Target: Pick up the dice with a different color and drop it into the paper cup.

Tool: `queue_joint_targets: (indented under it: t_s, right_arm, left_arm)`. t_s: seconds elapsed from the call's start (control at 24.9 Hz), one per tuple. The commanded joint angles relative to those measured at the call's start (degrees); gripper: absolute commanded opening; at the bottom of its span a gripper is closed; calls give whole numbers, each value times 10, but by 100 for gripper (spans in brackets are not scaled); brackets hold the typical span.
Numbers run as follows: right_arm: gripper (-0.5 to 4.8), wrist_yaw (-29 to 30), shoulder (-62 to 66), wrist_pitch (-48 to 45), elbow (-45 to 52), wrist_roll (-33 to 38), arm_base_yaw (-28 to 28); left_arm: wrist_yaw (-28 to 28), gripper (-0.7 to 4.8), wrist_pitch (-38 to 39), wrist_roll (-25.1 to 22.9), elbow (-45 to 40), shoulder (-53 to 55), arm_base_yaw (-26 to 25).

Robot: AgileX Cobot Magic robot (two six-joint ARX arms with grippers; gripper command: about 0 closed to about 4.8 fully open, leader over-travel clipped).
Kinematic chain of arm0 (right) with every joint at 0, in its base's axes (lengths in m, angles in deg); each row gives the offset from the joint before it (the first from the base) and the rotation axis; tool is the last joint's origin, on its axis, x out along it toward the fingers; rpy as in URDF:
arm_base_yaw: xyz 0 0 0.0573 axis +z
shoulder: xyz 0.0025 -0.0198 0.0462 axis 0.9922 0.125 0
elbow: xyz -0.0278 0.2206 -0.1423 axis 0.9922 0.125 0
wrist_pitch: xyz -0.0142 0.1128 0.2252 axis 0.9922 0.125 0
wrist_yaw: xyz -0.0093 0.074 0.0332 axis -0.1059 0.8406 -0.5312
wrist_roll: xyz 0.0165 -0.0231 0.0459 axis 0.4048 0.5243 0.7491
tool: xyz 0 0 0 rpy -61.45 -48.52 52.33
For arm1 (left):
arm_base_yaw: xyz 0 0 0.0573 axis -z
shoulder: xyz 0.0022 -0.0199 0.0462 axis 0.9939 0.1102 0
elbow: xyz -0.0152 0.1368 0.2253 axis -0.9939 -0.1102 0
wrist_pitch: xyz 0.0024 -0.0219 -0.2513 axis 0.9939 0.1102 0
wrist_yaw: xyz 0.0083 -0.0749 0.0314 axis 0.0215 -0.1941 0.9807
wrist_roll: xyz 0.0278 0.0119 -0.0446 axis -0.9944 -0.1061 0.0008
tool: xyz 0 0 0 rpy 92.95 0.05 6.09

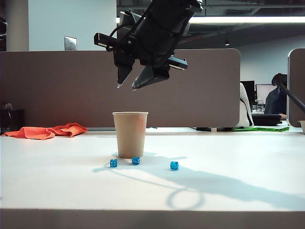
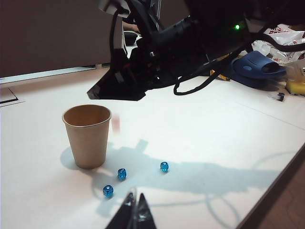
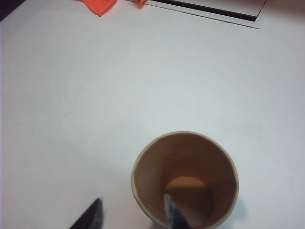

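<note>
The tan paper cup (image 1: 130, 136) stands upright on the white table. My right gripper (image 1: 127, 87) hangs open well above it, nothing between its fingers. In the right wrist view, one of the right gripper's (image 3: 133, 217) fingers lies over the cup's (image 3: 152, 162) mouth and the other outside the rim. The red die does not show clearly. A faint pink smear (image 2: 116, 122) shows in the air just beside the cup's (image 2: 88, 138) rim, below that gripper, and I cannot tell whether it is the die. My left gripper (image 2: 135, 210) is shut and empty, well above the level of the table top.
Three blue dice (image 1: 113, 163) (image 1: 136, 161) (image 1: 174, 165) lie in front of the cup. An orange cloth (image 1: 47, 131) lies at the back left. A grey partition (image 1: 57, 86) closes the far side. The table's front edge (image 1: 152, 210) is near the dice.
</note>
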Motion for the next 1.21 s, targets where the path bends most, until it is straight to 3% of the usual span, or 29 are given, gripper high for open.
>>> queue_joint_targets:
  t_s: [0.04,0.48,0.56,0.92,1.04,1.21]
  right_arm:
    - [171,-2,-2,-12,-2,-2,0]
    - [171,-5,4,-31,-2,-2,-3]
    - [170,-28,4,-30,-2,-2,-8]
    - [-2,-41,3,-27,-2,-5,-17]
    - [-6,-56,3,-29,-2,-54,-18]
    - [-6,-123,3,-44,-2,-111,-23]
  left_arm:
    - [-5,-6,-7,0,3,0,0]
    - [-5,-6,-7,0,3,0,0]
    - [-5,-6,-7,0,3,0,0]
    - [-4,-6,-7,0,3,0,0]
    - [-4,-6,-7,0,3,0,0]
    - [-4,-6,-7,0,3,0,0]
